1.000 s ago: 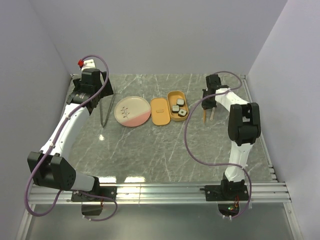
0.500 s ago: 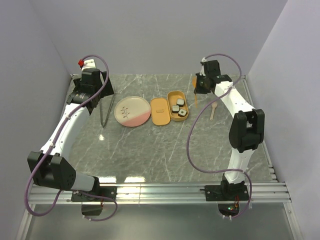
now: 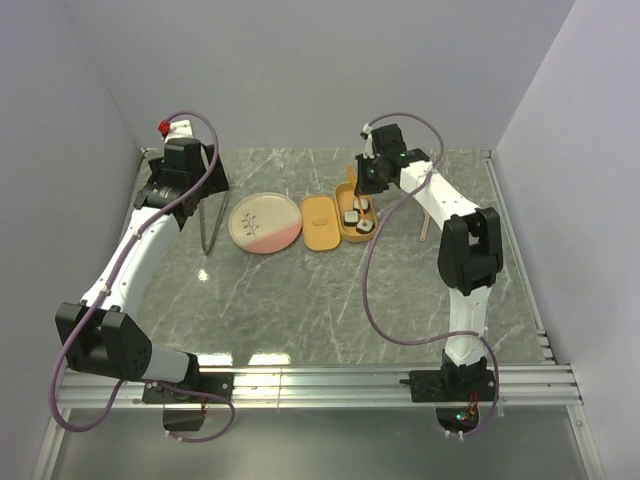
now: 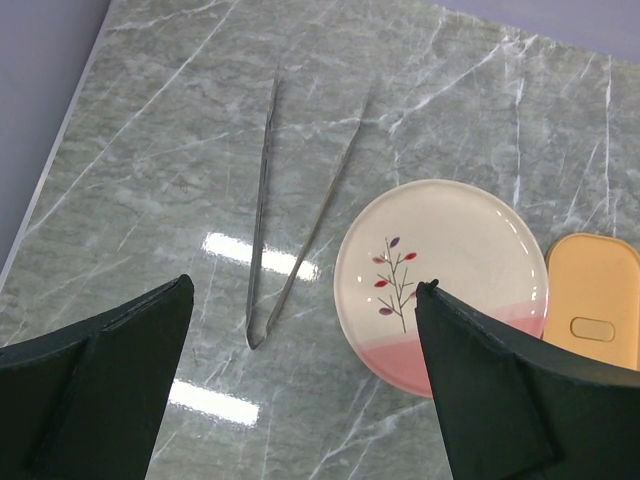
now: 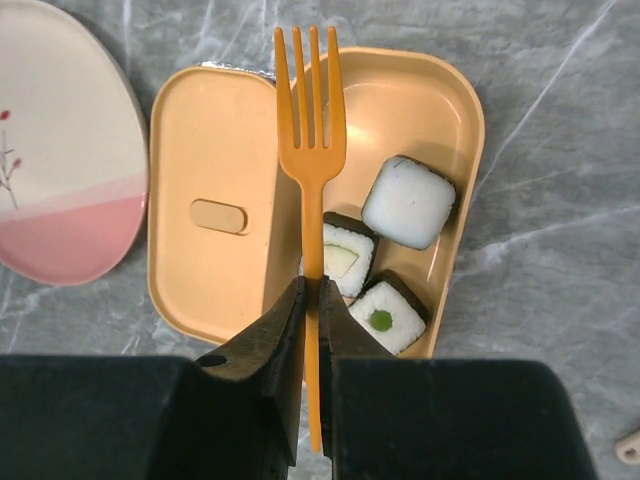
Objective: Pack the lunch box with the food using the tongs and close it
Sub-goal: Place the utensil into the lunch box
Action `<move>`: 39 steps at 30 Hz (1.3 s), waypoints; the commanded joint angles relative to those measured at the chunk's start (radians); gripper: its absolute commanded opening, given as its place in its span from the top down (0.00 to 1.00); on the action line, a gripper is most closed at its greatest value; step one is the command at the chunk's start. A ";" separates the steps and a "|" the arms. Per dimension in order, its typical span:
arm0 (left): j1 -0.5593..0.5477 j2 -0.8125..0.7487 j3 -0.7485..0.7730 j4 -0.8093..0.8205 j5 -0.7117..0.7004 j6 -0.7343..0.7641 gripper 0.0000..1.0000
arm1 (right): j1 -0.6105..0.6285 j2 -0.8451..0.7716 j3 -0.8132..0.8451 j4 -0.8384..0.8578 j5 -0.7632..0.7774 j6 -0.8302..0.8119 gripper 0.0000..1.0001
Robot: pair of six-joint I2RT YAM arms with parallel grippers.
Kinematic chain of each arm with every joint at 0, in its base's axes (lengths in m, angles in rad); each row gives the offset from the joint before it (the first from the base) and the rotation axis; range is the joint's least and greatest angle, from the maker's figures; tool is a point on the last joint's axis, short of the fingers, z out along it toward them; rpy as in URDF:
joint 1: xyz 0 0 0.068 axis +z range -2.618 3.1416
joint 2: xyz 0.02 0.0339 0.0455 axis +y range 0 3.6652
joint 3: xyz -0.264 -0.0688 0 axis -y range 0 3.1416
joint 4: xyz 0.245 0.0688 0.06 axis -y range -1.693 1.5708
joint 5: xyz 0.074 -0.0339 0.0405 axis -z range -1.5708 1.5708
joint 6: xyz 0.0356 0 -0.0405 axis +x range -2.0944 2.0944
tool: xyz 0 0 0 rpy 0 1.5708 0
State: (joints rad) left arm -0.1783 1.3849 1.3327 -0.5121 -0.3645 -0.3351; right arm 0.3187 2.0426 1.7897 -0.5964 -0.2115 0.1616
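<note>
No readable text, labels, numbers anywhere

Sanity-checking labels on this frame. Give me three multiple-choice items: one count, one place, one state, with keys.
1. Food pieces in the lunch box: A one, B two, C three.
2. The tongs lie: A in the lunch box, B on the table beside the plate, C across the plate.
3. The right claw is: A open and empty, B shut on the orange fork, C shut on the tongs.
Key: 1 C, the right wrist view shows three cubes inside. 2 B, the left wrist view shows them flat on the marble next to the plate. 3 B, the fork's handle is pinched in the claw.
</note>
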 commanded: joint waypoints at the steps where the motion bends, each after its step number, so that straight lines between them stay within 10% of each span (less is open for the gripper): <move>1: 0.002 -0.024 -0.012 0.032 0.010 0.001 0.01 | 0.005 0.028 0.054 -0.016 0.018 -0.005 1.00; 39: 0.002 -0.064 -0.053 -0.005 -0.019 0.027 0.01 | 0.051 0.185 0.068 0.000 0.043 0.009 1.00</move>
State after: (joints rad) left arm -0.1783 1.3582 1.2942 -0.5217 -0.3653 -0.3092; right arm 0.3576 2.2299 1.8629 -0.6064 -0.1825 0.1669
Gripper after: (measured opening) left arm 0.995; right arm 0.120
